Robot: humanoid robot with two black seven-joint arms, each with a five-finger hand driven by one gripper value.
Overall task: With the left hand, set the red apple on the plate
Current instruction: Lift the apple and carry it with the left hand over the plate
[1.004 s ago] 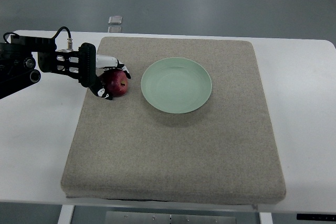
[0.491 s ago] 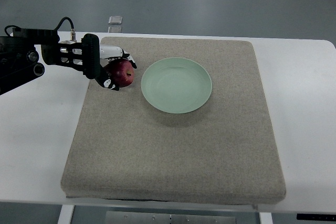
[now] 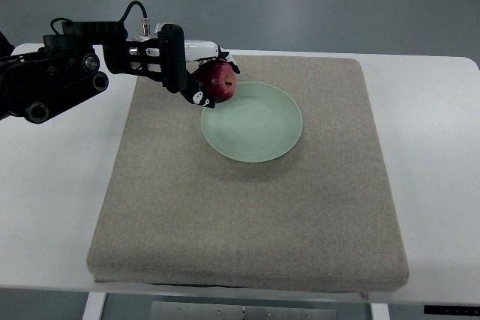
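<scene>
One apple [image 3: 220,82] clamped in left hand [image 3: 196,73] fingers [image 3: 198,98], wrapped above and below; held at upper-left rim of plate [image 3: 259,129], over mat [image 3: 247,207] on desk [image 3: 431,155].

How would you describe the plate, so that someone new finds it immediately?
Find the beige mat covering the white table. On its far half lies the plate, round, shallow, pale green, the only dish, with the left hand holding a red apple over its rim.

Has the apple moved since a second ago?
Yes. The red apple, held in the left hand, has travelled right and up-frame from the mat, now overlapping the green plate's left rim.
</scene>
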